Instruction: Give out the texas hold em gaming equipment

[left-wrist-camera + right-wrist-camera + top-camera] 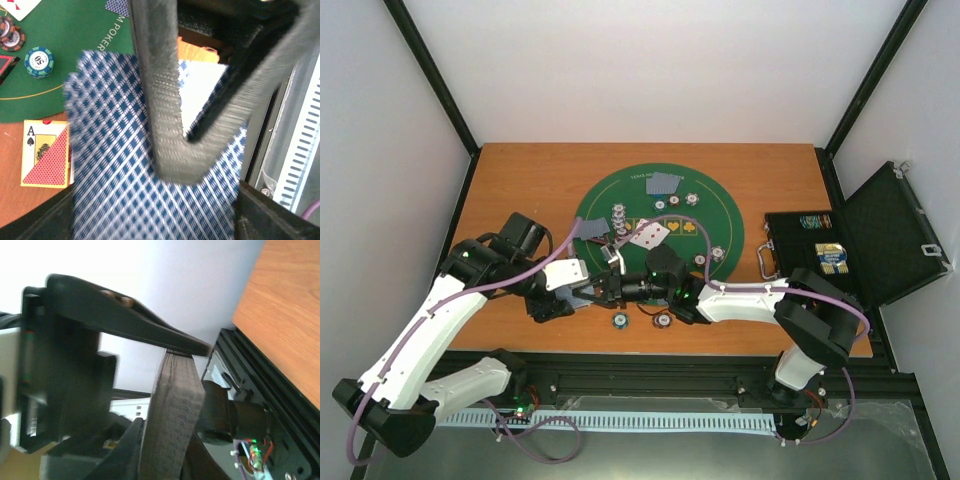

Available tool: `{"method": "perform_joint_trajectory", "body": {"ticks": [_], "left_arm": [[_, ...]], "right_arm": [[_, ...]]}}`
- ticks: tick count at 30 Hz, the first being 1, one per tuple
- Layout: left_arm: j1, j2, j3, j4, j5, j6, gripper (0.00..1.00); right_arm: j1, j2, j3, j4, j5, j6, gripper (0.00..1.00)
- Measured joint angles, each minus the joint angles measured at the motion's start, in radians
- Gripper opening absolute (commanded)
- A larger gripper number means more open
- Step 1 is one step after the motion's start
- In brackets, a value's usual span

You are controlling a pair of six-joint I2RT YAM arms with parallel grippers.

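My left gripper (pixel 582 293) (pixel 160 220) is open around a stack of blue-checked playing cards (pixel 120 175), which spans the space between its two fingers. My right gripper (pixel 606 290) (pixel 172 450) meets it from the right. One of its grey fingers (pixel 165 110) lies across the top card, and the stack is held between the two. In the right wrist view a thick grey-brown strip (pixel 172 410) sits between its jaws. Cards lie on the green mat (pixel 720 215) at the back (pixel 665 183), left (pixel 592 228) and middle (pixel 650 235). Striped chips (pixel 619 320) (pixel 663 320) lie on the wood near the grippers.
The open black case (pixel 820 255) stands at the right table edge. More chips sit on the mat (pixel 617 215) (pixel 718 252). The left wrist view shows a teal chip (pixel 39 61), brown chips (pixel 11 36) and a red-backed ace box (pixel 45 152). A black rail (pixel 650 375) runs along the near edge.
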Motion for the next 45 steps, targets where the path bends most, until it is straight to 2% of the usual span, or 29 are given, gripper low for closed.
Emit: {"method": "perform_joint_trajectory", "body": {"ticks": [2,8,14,20,25,39,45], "left_arm": [[0.0,-0.004,0.0,0.001,-0.002,0.005,0.85],[0.0,-0.016,-0.013,0.0,0.0,0.018,0.85],[0.0,-0.016,-0.025,-0.007,0.025,0.032,0.96],[0.0,-0.012,-0.06,-0.013,0.054,0.045,0.96],[0.0,-0.008,-0.089,-0.017,0.069,0.056,0.89],[0.001,-0.018,-0.102,-0.008,0.024,0.068,0.57],[0.001,-0.018,-0.101,-0.009,0.018,0.067,0.55]], "right_arm": [[0.002,0.001,-0.011,-0.028,0.006,0.002,0.03],[0.009,0.008,-0.036,-0.085,0.014,0.004,0.03],[0.018,0.008,-0.035,-0.081,0.013,0.004,0.03],[0.032,0.032,-0.014,-0.074,0.01,0.005,0.03],[0.042,0.04,-0.002,-0.064,0.009,0.01,0.03],[0.053,0.068,0.01,-0.024,-0.001,0.01,0.03],[0.053,0.07,0.013,-0.037,0.004,-0.01,0.03]]}}
